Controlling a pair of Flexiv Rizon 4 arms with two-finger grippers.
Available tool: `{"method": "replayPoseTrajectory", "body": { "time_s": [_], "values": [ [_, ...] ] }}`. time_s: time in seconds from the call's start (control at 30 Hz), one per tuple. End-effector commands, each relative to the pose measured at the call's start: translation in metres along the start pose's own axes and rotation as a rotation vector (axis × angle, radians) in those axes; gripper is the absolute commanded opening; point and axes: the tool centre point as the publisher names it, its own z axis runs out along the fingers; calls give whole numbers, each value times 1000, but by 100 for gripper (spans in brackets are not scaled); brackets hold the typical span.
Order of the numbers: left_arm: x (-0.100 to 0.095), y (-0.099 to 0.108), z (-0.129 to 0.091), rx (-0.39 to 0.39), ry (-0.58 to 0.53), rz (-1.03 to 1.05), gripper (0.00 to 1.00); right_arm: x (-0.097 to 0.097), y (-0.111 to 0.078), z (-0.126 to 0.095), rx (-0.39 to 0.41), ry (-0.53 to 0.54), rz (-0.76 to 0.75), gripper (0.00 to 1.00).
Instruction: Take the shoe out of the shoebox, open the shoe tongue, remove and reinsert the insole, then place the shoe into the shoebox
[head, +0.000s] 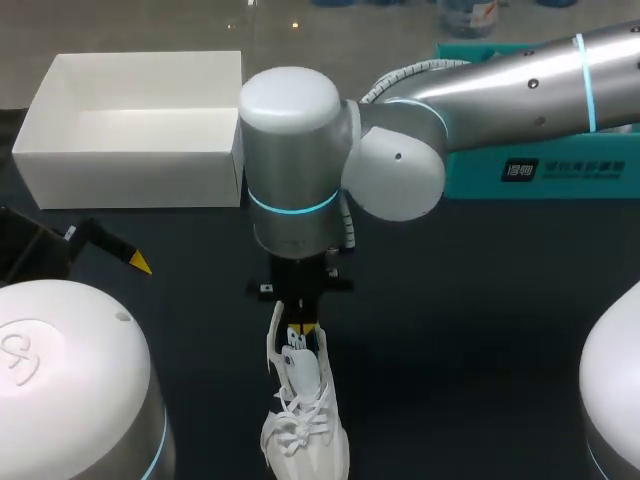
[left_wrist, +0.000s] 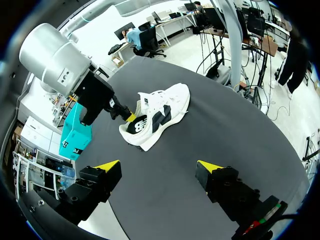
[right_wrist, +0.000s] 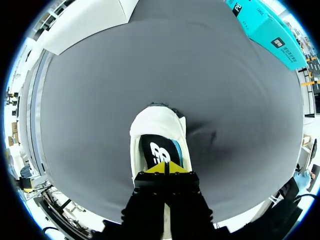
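The white sneaker (head: 305, 425) lies on the dark table near its front edge, heel toward the boxes. My right arm reaches over the middle, and its gripper (head: 300, 330) points down into the heel opening. In the right wrist view its yellow tips (right_wrist: 167, 168) are pressed together on the heel end of the black insole (right_wrist: 159, 147) inside the sneaker (right_wrist: 155, 125). The left wrist view shows the same grip (left_wrist: 131, 117) at the sneaker's (left_wrist: 167, 102) heel. My left gripper (left_wrist: 159, 166) stands open and empty, well short of the sneaker, at the table's left (head: 105, 248). The white shoebox (head: 130, 150) stands open and empty at the back left.
A teal box (head: 540, 170) lies at the back right, behind my right arm. Dark tabletop (head: 480, 300) stretches bare to the right of the sneaker and between it and the shoebox.
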Motion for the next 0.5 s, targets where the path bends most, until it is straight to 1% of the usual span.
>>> {"method": "replayPoseTrajectory", "body": {
  "time_s": [0.03, 0.13, 0.33, 0.43, 0.5],
  "values": [
    [0, 0, 0, -1, 3, 0, 100, 3, -2, 13, -11, -3, 4, 0],
    [0, 0, 0, -1, 3, 0, 100, 5, -1, 28, -9, 24, 2, 0],
    [0, 0, 0, -1, 3, 0, 100, 15, -2, 58, 12, 67, -16, 0],
    [0, 0, 0, -1, 3, 0, 100, 14, -4, 67, 11, 77, -12, 0],
    [0, 0, 0, -1, 3, 0, 100, 14, -5, 69, 9, 90, -14, 0]
  ]
}}
